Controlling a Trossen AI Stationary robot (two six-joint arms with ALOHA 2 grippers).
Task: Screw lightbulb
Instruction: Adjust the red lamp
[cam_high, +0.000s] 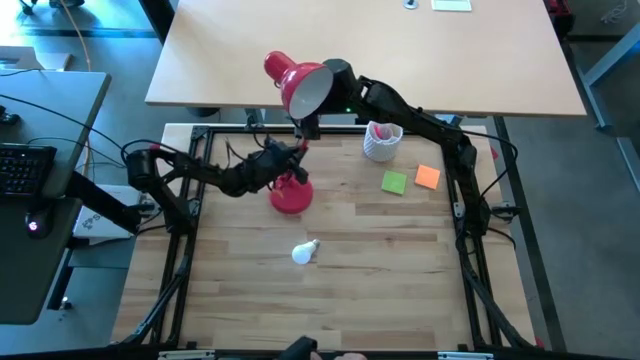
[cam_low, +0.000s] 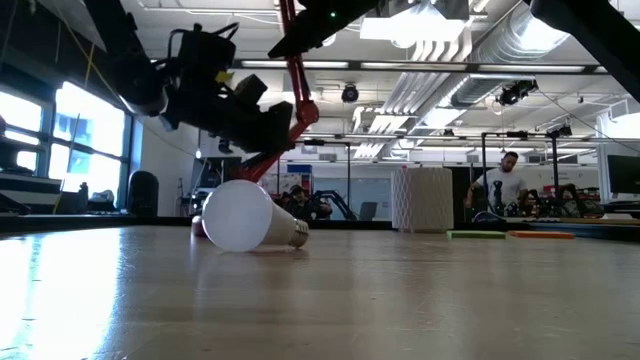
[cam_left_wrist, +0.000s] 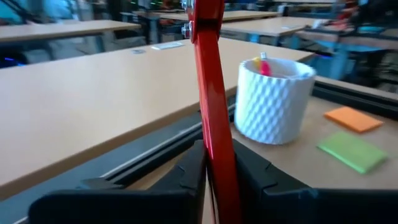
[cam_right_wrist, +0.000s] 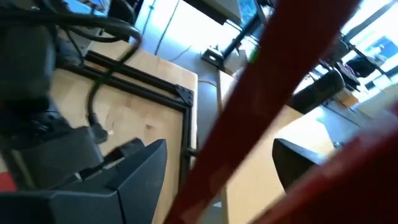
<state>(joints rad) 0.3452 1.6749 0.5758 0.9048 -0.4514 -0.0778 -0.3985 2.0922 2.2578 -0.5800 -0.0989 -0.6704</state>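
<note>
The white lightbulb (cam_high: 305, 251) lies on its side on the table, near the middle; it also shows in the low view (cam_low: 245, 217). The red desk lamp (cam_high: 291, 193) stands on its round base behind the bulb, with its shade (cam_high: 303, 87) up at the far edge. My left gripper (cam_high: 291, 157) is shut on the lamp's red arm well above the base. My right gripper (cam_high: 309, 126) is open just below the shade. Its fingers stand on either side of the lamp's upper arm (cam_right_wrist: 249, 130); I cannot tell whether they touch it. My left gripper pinches the lamp's red arm (cam_left_wrist: 216, 149) between its two fingers (cam_left_wrist: 189, 177), near the arm's elbow joint, well above the base. The fingers come roughly level from the table's left and lie across the arm. The arm stands nearly upright and the base rests on the table.
A white perforated pen cup (cam_high: 381, 140) stands at the far right of the lamp, with a green note pad (cam_high: 394, 182) and an orange one (cam_high: 427, 177) beside it. A second tabletop (cam_high: 360, 50) lies beyond the far edge. A person (cam_low: 505, 180) stands in the room behind.
</note>
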